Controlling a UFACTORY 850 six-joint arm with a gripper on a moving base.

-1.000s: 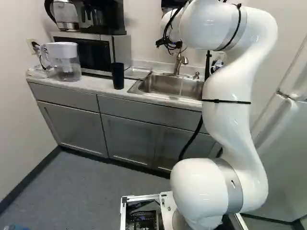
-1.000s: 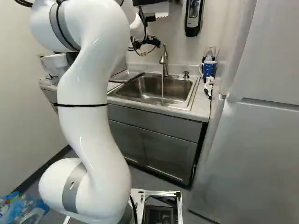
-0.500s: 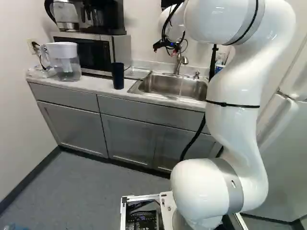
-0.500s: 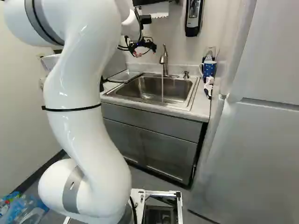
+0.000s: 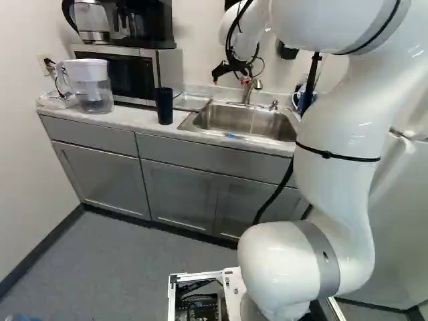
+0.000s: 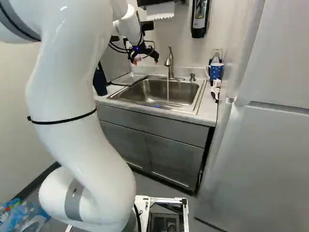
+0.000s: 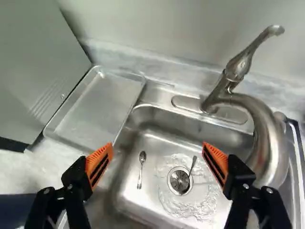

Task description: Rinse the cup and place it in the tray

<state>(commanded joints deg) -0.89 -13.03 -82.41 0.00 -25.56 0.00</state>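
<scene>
The jaws of the gripper (image 6: 146, 62) stand wide apart, and nothing is held between their orange pads (image 7: 99, 164). They point downward above the sink (image 7: 157, 126), one on the side of the tray (image 7: 93, 107), the other near the faucet (image 7: 269, 143). The white arm (image 5: 341, 194) rises from its lowest joint in a large curve; its upper part reaches forward over the worktop (image 5: 144, 119), and the wrist bends down toward the sink. Under the jaws, one spoon (image 7: 141, 169) lies on the sink bottom, and a second spoon (image 7: 192, 166) rests at the drain (image 7: 179, 181). Water (image 6: 168, 92) is running from the faucet. The metal tray lies at the left of the sink, toward the wall. The dark cup (image 5: 164, 105) stands upright on the worktop, left of the sink and nearer than the tray, beside the microwave (image 5: 127, 75). Farther left is a pitcher (image 5: 97, 90).
</scene>
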